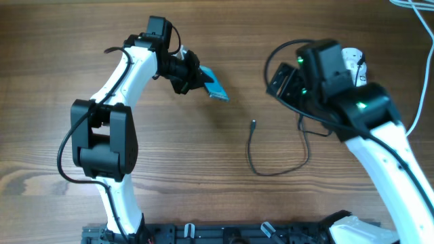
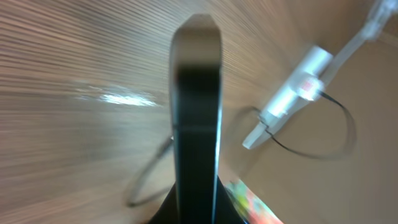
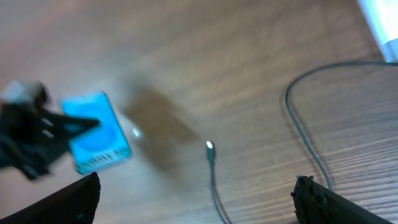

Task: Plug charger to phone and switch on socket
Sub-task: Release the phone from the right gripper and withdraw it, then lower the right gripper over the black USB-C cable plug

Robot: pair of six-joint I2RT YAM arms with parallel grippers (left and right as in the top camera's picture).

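Observation:
My left gripper (image 1: 192, 76) is shut on the phone (image 1: 215, 85) and holds it above the table at the back left, its cyan screen tilted. In the left wrist view I see the phone (image 2: 198, 118) edge-on as a dark slab between the fingers. The charger cable (image 1: 278, 166) lies in a loop at centre right, its connector tip (image 1: 253, 124) free on the wood. My right gripper (image 3: 199, 199) is open and empty above the tip (image 3: 210, 148). The white socket (image 1: 354, 62) sits at the back right, mostly hidden by my right arm; it also shows in the left wrist view (image 2: 292, 94).
A thick white cord (image 1: 424, 41) runs along the far right edge. The arm bases and a black rail (image 1: 230, 234) stand at the front edge. The right wrist view shows the phone (image 3: 96, 132) held in the left gripper at left.

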